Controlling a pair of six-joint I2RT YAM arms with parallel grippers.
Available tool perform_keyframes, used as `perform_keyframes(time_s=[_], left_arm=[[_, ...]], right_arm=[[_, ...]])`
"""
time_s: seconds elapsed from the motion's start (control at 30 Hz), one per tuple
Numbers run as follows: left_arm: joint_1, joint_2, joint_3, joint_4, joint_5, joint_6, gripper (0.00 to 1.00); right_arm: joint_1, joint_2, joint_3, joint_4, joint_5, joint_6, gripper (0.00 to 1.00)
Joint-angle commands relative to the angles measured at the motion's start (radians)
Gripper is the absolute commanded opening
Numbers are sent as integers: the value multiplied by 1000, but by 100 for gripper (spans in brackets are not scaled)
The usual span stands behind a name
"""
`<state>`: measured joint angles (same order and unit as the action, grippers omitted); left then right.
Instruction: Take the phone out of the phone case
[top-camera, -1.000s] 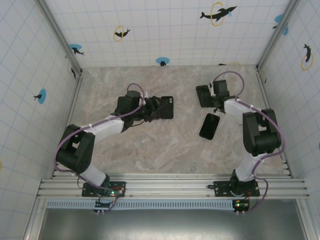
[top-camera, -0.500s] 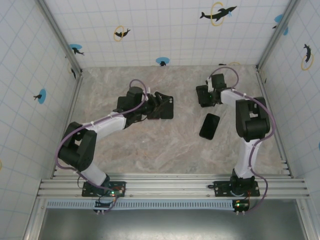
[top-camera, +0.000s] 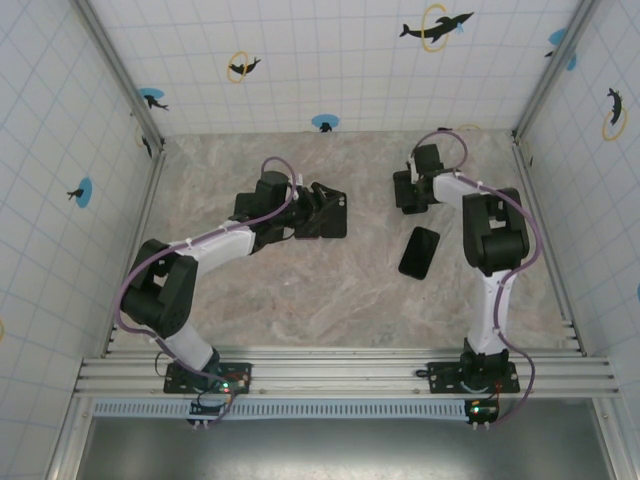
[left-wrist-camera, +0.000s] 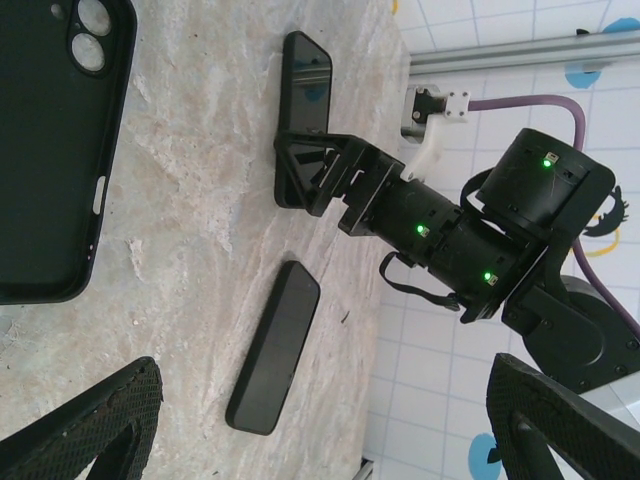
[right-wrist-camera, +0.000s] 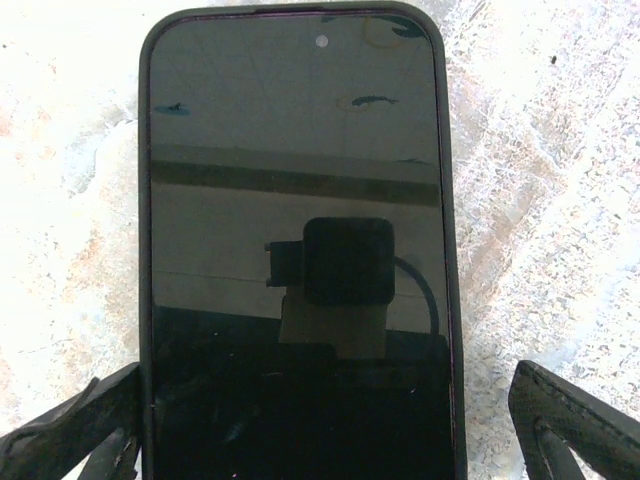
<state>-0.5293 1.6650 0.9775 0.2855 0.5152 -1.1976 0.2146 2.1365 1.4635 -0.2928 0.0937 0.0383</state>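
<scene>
Right wrist: my right tool (right-wrist-camera: 320, 430) spread wide astride the cased phone (right-wrist-camera: 295, 250), not gripping; left tool (left-wrist-camera: 330, 420) wide, empty.

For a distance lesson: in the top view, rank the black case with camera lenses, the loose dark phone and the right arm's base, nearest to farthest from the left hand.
1. Black case with camera lenses, right at the left hand.
2. Loose dark phone, mid-table right.
3. Right arm's base, near edge.

No text, brand, number or label is legible on the phone (right-wrist-camera: 295, 250) or walls (top-camera: 300, 60).
</scene>
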Motion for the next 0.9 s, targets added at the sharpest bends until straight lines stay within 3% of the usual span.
perform_keyframes(time_s=[0.0, 0.23, 0.57, 0.87], left_arm=[[-2, 11, 12, -12, 9, 12, 85], [-3, 1, 7, -17, 6, 17, 85], [-1, 4, 10, -19, 3, 20, 85], [-2, 12, 26, -7, -23, 13, 85]], right_arm=[[9, 54, -6, -92, 34, 22, 93], [3, 35, -96, -59, 9, 75, 87], [-15, -23, -122, -25, -16, 91, 56], [-47, -159, -209, 69, -114, 102, 52]])
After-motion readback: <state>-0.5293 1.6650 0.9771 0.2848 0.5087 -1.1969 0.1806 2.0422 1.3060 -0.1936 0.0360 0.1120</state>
